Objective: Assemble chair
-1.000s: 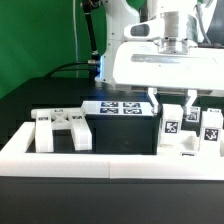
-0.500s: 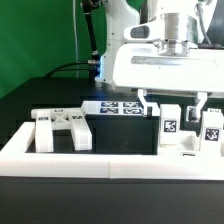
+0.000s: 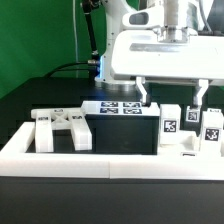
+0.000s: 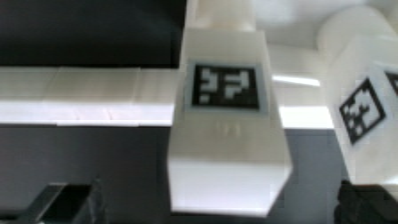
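Observation:
The chair is in loose white pieces. An X-braced panel (image 3: 62, 128) lies at the exterior view's left, inside the border wall. Three tagged blocks stand upright at the right: one (image 3: 170, 124), a narrower one (image 3: 189, 116) behind it, and one (image 3: 212, 128) at the edge. My gripper (image 3: 174, 94) hangs open above the first block, its fingers (image 3: 145, 92) spread wide to either side and clear of it. In the wrist view that block (image 4: 224, 110) runs up the middle with its tag facing the camera. A second tagged block (image 4: 361, 100) stands beside it. My gripper (image 4: 214, 206) is open, and only the dark fingertips (image 4: 64, 200) show.
A long low white border wall (image 3: 90, 160) runs along the front. The marker board (image 3: 118, 107) lies flat behind the pieces. The table top is black, with a green backdrop and a black cable at the back left.
The fingers were narrow around the block a second ago. They have spread wide and the gripper has risen. The block stays standing where it was.

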`<state>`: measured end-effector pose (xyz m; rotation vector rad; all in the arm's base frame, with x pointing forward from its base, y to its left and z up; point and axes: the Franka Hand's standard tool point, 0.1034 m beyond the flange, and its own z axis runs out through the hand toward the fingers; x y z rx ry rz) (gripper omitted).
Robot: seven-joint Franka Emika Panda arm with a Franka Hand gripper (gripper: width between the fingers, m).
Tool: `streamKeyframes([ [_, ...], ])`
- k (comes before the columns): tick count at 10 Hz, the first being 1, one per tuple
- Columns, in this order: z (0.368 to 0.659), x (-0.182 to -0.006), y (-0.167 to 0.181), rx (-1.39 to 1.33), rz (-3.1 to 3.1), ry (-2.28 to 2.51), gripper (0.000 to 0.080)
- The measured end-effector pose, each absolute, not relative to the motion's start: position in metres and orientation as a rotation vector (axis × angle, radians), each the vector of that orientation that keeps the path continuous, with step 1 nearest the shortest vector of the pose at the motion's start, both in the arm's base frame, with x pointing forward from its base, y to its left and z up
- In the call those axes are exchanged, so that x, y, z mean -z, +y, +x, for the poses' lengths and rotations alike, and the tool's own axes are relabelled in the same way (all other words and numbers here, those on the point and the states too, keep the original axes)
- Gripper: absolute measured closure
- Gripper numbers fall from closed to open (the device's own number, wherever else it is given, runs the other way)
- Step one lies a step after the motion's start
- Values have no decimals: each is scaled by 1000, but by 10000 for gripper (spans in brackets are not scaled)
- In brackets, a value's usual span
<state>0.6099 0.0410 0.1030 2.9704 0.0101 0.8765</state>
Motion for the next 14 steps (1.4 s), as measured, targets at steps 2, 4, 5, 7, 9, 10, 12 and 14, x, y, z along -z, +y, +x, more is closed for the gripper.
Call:
streamKeyframes([
  [2,610,-104,39,-852,2982,2,150],
  [4,606,-98,45,-649,3061,-2,150],
  [5,608,-98,47,-543,3096,-3,150],
  [7,609,-100,49,-295,3158,-9,150],
  [9,604,-98,52,-103,3189,-6,150],
  [10,606,-98,49,-33,3196,-11,150],
  [12,611,-95,41,-17,3195,-29,150],
  [14,611,-90,39,-20,3191,-34,150],
])
